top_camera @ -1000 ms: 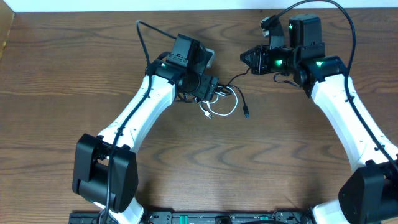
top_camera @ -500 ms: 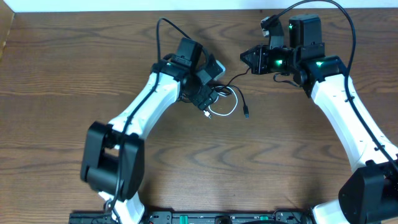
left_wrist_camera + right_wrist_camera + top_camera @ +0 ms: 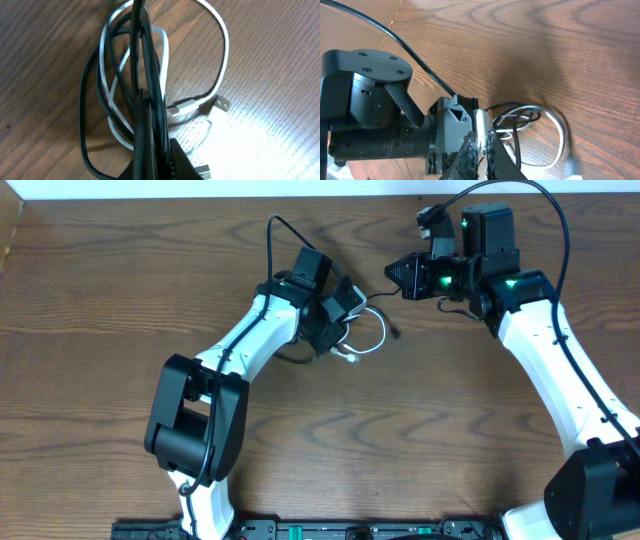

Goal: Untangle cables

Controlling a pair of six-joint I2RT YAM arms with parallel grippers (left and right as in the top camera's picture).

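Observation:
A tangle of cables lies at the table's back middle. The white cable point(image 3: 380, 340) point(image 3: 223, 50) loops round the black cable point(image 3: 290, 358) point(image 3: 86, 105). My left gripper point(image 3: 338, 328) point(image 3: 157, 157) is shut on the black strands of the bundle, which run straight between its jaws. The white cable's plug point(image 3: 187, 107) lies on the wood just beyond. A thin black strand leads from the tangle toward my right gripper point(image 3: 392, 275) point(image 3: 482, 139), which is shut; that strand point(image 3: 516, 145) passes right beside its fingers. A small black plug point(image 3: 397, 332) lies to the right of the tangle.
The left arm's own thick black cable point(image 3: 278, 232) arcs above its wrist. The left arm's wrist point(image 3: 370, 100) fills the left of the right wrist view. The table's back edge point(image 3: 200, 200) runs close behind both grippers.
My left gripper has turned, moved down and closed on the bundle. The cables and the black plug shifted toward the back. The right arm has stayed still.

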